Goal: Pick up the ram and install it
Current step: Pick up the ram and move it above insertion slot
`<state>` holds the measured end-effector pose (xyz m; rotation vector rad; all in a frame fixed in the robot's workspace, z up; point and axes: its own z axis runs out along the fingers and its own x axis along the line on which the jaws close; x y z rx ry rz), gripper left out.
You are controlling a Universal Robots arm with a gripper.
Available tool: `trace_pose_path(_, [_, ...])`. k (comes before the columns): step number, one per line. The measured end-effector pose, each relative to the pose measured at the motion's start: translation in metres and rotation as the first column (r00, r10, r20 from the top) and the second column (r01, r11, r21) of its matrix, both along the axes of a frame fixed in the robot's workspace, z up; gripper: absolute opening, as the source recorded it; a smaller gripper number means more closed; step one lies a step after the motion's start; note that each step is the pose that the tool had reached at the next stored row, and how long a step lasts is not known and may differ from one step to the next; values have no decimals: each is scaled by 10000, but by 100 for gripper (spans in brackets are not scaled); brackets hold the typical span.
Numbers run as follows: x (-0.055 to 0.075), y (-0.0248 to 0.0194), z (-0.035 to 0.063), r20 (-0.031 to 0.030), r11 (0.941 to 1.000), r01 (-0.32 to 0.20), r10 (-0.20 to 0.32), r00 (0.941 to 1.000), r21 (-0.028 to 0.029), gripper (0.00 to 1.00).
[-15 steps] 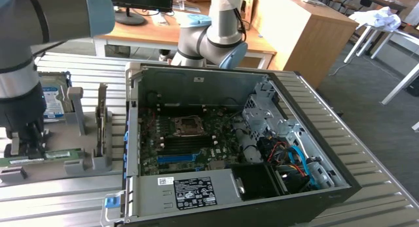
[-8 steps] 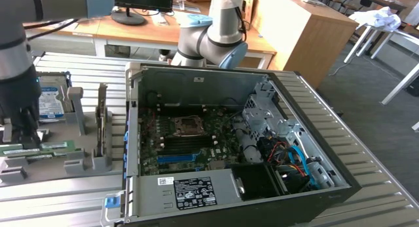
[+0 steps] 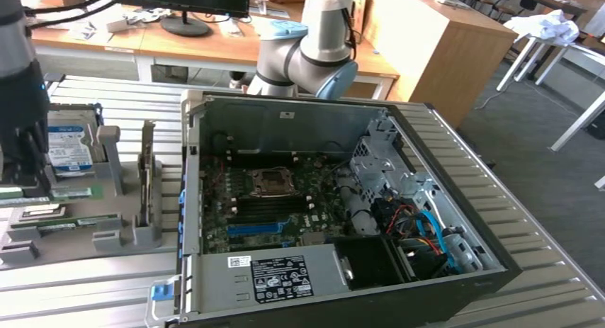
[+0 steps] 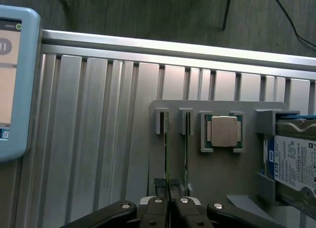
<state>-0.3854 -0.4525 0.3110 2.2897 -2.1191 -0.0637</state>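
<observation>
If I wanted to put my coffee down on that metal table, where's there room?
Bare slats lie between the blue-edged screen and the grey holder, and between that holder and the near edge of the table. Crowded: the holder, where the gripper grips the ram, and the open computer case.

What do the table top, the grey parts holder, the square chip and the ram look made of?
Table top: bare metal, likely aluminium; pale ribbed slats with a dull sheen.
Parts holder: matte grey plastic by its look; flat, no glare.
Chip: silvery metal cap, soft shine, green board rim.
Ram, edge-on in the shut end effector: thin greenish circuit board; more cannot be told.
</observation>
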Motion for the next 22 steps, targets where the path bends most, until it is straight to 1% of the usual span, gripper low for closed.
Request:
trace_pose_path(13, [0,0,593,0,10000,1,-1,10000,0,12])
trace_pose_path(14, [0,0,627,0,10000,-1,1,10000,0,12])
trace_pose_path(15, [0,0,647,-1,10000,1,-1,10000,-1,12])
trace_pose_path(18, [0,0,646,2,10000,0,0,10000,1,12])
trace_pose_path(19, [6,-1,648,-1,10000,-2,2,10000,-7,12])
trace_pose_path(22, [136,0,646,0,10000,0,0,10000,-7,12])
